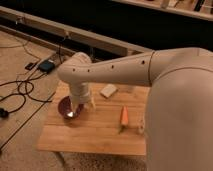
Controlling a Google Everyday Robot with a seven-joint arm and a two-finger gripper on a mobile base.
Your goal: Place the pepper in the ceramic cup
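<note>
Gripper (81, 107): one, two-fingered, at the end of the single white arm (125, 72). It points down at the left part of the table, directly over the wide dark purple bowl (62, 106). The jaws stand apart and nothing is held between them. One pale finger hangs over the bowl's inside and the other beyond its right rim.

Bowl: one, resting on the light wooden slatted table (95, 137), near its left edge.

Pale rectangular block (108, 90): one, lying flat behind and to the right of the bowl, apart from it.

Small slim orange pepper (124, 116): one. It lies flat on the table right of centre, well apart from the gripper and the bowl. It is tapered like a carrot and its narrow end points toward the far edge.

Small pale whitish ceramic cup (141, 125): one, just beside the pepper on its right, partly hidden by the arm's bulk.

Floor, left of the table: several dark cables (20, 92) and one small dark box (47, 65).
</note>
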